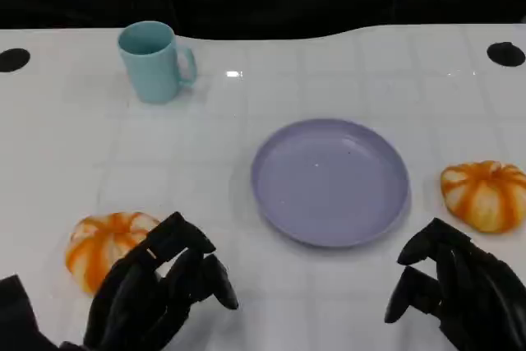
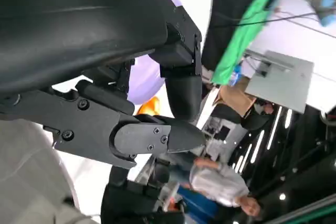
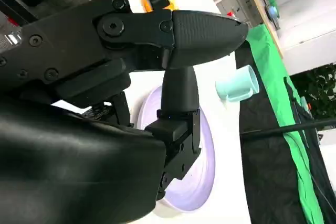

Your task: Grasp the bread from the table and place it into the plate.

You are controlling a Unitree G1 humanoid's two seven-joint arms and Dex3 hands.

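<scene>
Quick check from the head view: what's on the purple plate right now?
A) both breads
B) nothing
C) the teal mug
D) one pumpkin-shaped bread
B: the purple plate is bare, with one bread on the table to its left and another bread to its right.

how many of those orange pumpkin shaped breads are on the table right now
2. One bread lies near the table's front-left, just beyond the left hand. The other bread lies right of the plate, beyond the right hand.
</scene>
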